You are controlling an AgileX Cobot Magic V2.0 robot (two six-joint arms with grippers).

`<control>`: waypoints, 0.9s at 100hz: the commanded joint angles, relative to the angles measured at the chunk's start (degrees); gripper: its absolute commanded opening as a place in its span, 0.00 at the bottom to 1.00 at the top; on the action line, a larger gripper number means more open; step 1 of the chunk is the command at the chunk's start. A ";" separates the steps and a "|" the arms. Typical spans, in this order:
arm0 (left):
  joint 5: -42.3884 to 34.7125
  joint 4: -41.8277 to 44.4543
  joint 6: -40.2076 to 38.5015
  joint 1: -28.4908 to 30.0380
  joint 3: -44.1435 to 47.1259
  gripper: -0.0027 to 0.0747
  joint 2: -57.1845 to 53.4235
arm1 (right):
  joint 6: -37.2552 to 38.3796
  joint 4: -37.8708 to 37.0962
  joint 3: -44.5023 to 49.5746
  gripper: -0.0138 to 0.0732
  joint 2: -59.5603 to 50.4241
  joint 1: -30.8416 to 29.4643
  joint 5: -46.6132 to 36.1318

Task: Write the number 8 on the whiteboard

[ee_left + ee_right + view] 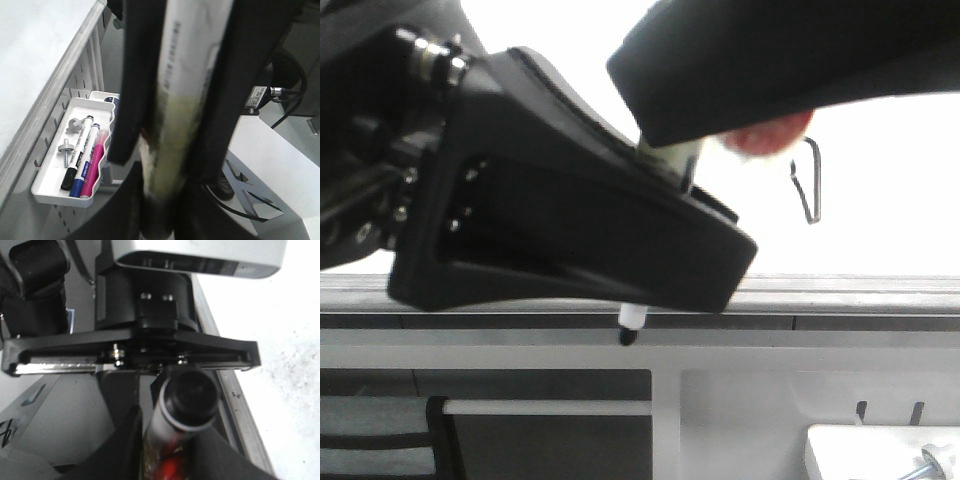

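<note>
The left tool (172,150) pinched a marker (182,100) at frame centre. The right tool (165,450) was at the same marker (187,402). A thin line (807,180) marked the whiteboard (890,180), upper right.

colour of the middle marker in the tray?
Blue marker, between a black and a pink one; left wrist view shows it best.

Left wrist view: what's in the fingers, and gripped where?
A white marker, clamped along its barrel between the left gripper's fingers. Its black tip pokes out below the gripper in the front view.
</note>
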 commanded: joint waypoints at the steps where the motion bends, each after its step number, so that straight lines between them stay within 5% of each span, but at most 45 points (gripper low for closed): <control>1: 1.72 -3.60 -1.42 -0.35 -1.60 0.01 -1.33 | -0.89 5.38 -1.80 0.48 -0.50 0.07 -3.71; 16: 1.66 -4.87 -1.42 -0.14 0.06 0.01 -2.03 | -0.89 5.63 -1.80 0.83 -0.77 0.07 -8.86; 38: 0.99 -13.32 -1.42 -0.14 5.77 0.01 -2.95 | -0.79 6.21 -1.80 0.86 -8.35 0.07 -18.06; 50: -3.29 -13.32 -3.36 -0.37 6.16 0.01 -2.84 | -0.65 11.49 -1.57 0.68 -12.82 0.07 -25.55; 66: -13.55 -13.32 -9.57 -0.37 5.43 0.01 -2.84 | -0.65 14.07 -1.57 0.07 -16.35 0.07 -28.85; 90: -27.74 -13.32 -15.24 -0.37 0.78 0.01 -2.37 | -0.65 16.16 -1.36 0.08 -16.88 0.07 -28.85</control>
